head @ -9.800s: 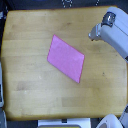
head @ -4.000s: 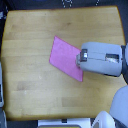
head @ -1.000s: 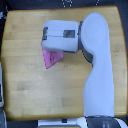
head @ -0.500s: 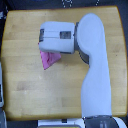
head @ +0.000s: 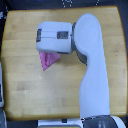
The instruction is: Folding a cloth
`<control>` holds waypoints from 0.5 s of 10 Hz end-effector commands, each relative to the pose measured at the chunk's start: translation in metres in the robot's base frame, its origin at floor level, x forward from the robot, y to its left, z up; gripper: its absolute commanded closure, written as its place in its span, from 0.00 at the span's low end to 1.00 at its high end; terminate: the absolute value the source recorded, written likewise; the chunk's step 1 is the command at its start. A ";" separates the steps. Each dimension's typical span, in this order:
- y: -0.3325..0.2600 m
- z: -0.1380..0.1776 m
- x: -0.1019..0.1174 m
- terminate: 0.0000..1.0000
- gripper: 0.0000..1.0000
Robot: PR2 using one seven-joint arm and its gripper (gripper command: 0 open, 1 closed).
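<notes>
Pink-magenta cloth [head: 48, 61] shows in the exterior view only as a small bunched wedge, tapering to a point toward the bottom of the picture, lying on the wooden table [head: 30, 95] a little toward the exterior view's left of the table's middle. Most of the cloth is hidden: my forearm housing sits directly over its upper part, so I cannot tell how the hidden portion lies or whether it is doubled over. My arm [head: 92, 75] enters from the bottom edge of the picture, on the exterior view's right, runs up as a broad white limb, bends near the top of the table, and turns toward the exterior view's left. My gripper [head: 42, 49] is at the end of that grey-white block, above the visible cloth; from this overhead angle the housing covers the fingers, so I cannot tell whether they are spread, pressed together, or pinching the fabric. The visible wedge touches the lower edge of the block. The tabletop is light wood with rounded corners and fills most of the picture; its grain is blurred. Dark floor shows past the table's edges at the top and down the exterior view's left. This is the only view recorded for this entry.
</notes>
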 end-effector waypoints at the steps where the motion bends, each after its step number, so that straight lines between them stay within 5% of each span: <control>1: -0.009 0.002 0.006 0.00 0.00; 5: -0.016 0.000 0.009 0.00 0.00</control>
